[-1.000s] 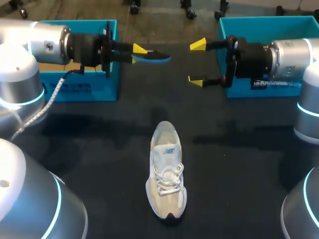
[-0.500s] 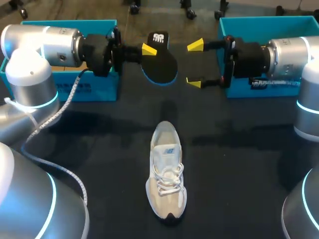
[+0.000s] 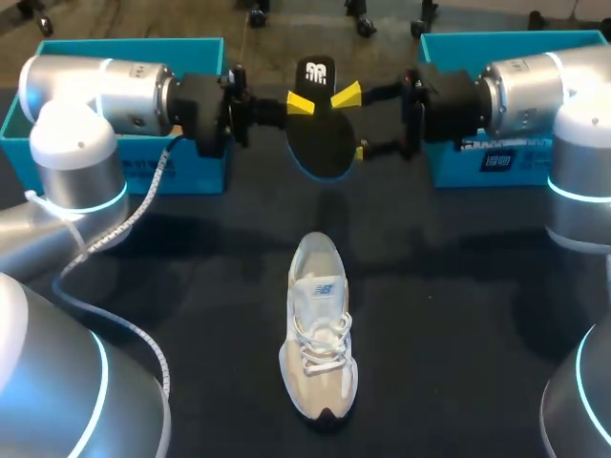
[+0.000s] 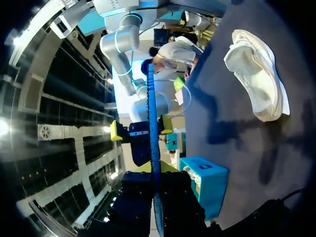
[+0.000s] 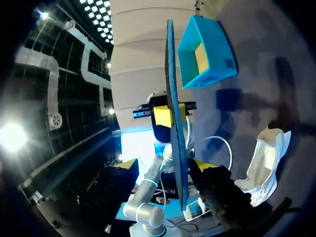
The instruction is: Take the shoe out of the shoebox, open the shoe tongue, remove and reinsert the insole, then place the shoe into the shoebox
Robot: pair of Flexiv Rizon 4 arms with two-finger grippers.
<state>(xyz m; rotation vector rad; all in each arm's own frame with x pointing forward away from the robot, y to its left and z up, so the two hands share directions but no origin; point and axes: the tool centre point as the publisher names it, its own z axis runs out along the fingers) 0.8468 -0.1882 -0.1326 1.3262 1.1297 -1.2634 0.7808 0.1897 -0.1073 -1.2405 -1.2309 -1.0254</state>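
Observation:
The black insole [image 3: 320, 143] with a blue rim hangs above the table's far middle, its flat face turned up. My left gripper [image 3: 298, 103] is shut on its heel end, where a white logo shows. My right gripper [image 3: 351, 124] comes in from the other side and stands open. Its yellow fingertips [image 3: 346, 95] straddle the insole's edge. In the right wrist view the insole [image 5: 175, 123] runs edge-on between the fingers, with a gap to one yellow tip. In the left wrist view the insole [image 4: 152, 128] is also edge-on. The beige shoe [image 3: 320, 329] lies on the table, toe toward me.
A teal shoebox [image 3: 196, 167] stands at the far left behind my left arm. A second teal box [image 3: 449, 43] stands at the far right behind my right arm. Dark table surface surrounds the shoe [image 4: 259, 79] on all sides.
My left arm carried the insole toward the middle and turned it from edge-on to face-up. My right gripper moved left around the insole, and its fingers drew closer together.

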